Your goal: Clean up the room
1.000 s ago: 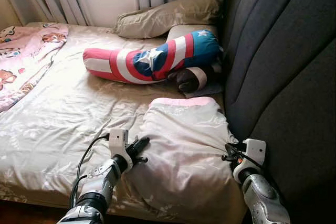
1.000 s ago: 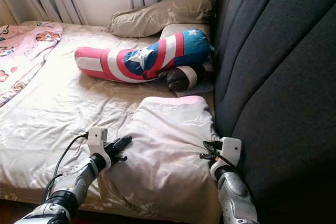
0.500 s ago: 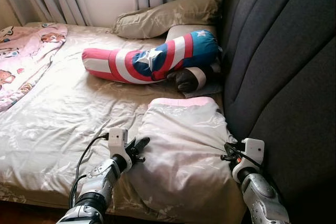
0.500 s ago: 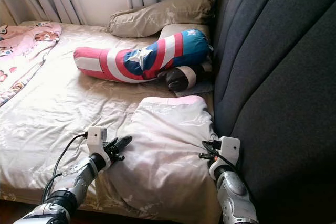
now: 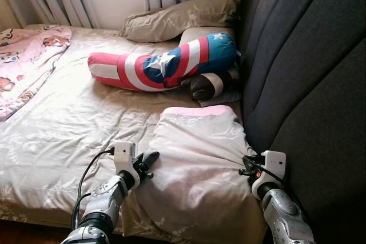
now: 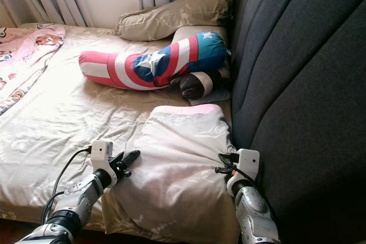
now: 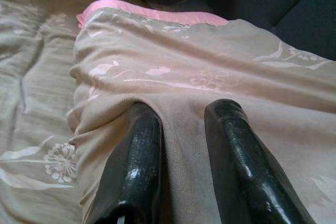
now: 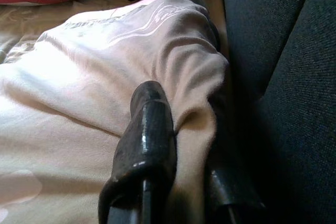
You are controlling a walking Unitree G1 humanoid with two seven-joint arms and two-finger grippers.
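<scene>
Beige pillow (image 5: 197,158) pinched by right gripper (image 5: 247,168), left gripper (image 5: 150,159) fingers (image 7: 137,156) parted — headboard (image 5: 309,72) alongside

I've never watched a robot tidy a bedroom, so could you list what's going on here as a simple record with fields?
Place: bed with beige sheet, against a dark padded headboard
Being handled: beige-cased pillow with its pink end showing, at the bed's near corner
Left gripper: at the pillow's left edge, fingers apart with a fold of cloth between them
Right gripper: fingers pinching the pillow's right edge beside the headboard
Also on bed: red, white and blue star bolster, beige pillow, pink patterned cover
</scene>
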